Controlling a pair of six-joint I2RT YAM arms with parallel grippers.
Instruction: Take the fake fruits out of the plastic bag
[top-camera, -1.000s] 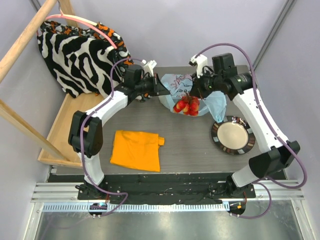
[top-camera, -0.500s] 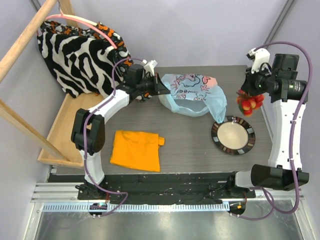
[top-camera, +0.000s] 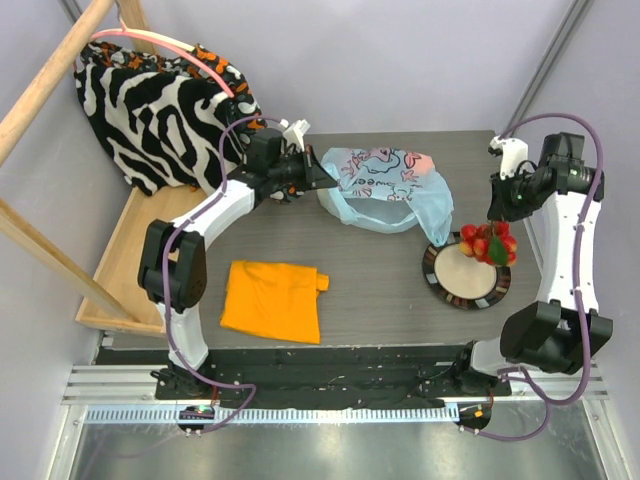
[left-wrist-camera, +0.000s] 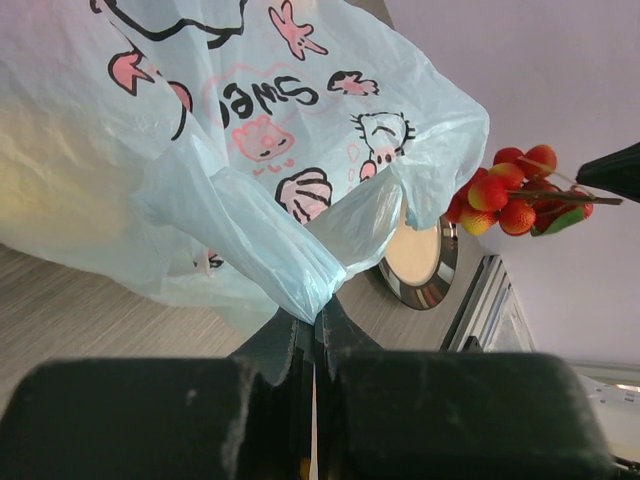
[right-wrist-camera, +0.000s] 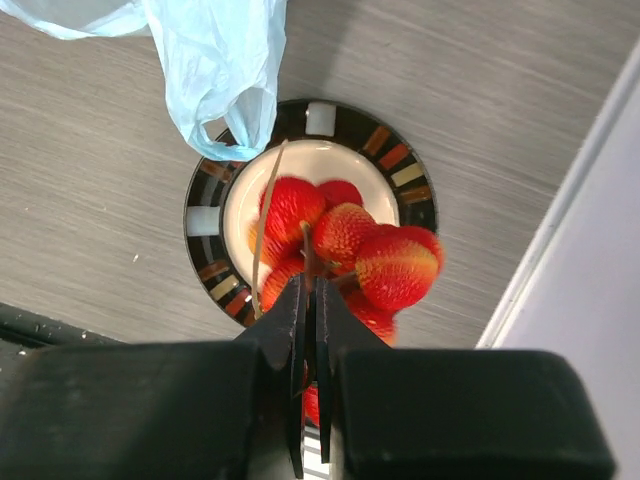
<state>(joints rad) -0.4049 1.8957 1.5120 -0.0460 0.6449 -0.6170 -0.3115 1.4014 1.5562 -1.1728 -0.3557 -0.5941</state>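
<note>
1. Right tool (right-wrist-camera: 308, 290) pinched shut on the stem of the strawberry bunch (right-wrist-camera: 345, 245), which hangs over the plate (right-wrist-camera: 203, 221).
2. Left tool (left-wrist-camera: 310, 325) clamps a fold of the plastic bag (left-wrist-camera: 180, 140); bag on the counter (top-camera: 380, 290) near the plate.
3. Step: setting down. Next, likely: lower, then release.

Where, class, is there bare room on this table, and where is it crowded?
Bare tabletop: between the orange cloth and the plate, on the near side of the plastic bag. Crowded: the plate, strawberries hanging over it, and the far edge around the bag.
</note>
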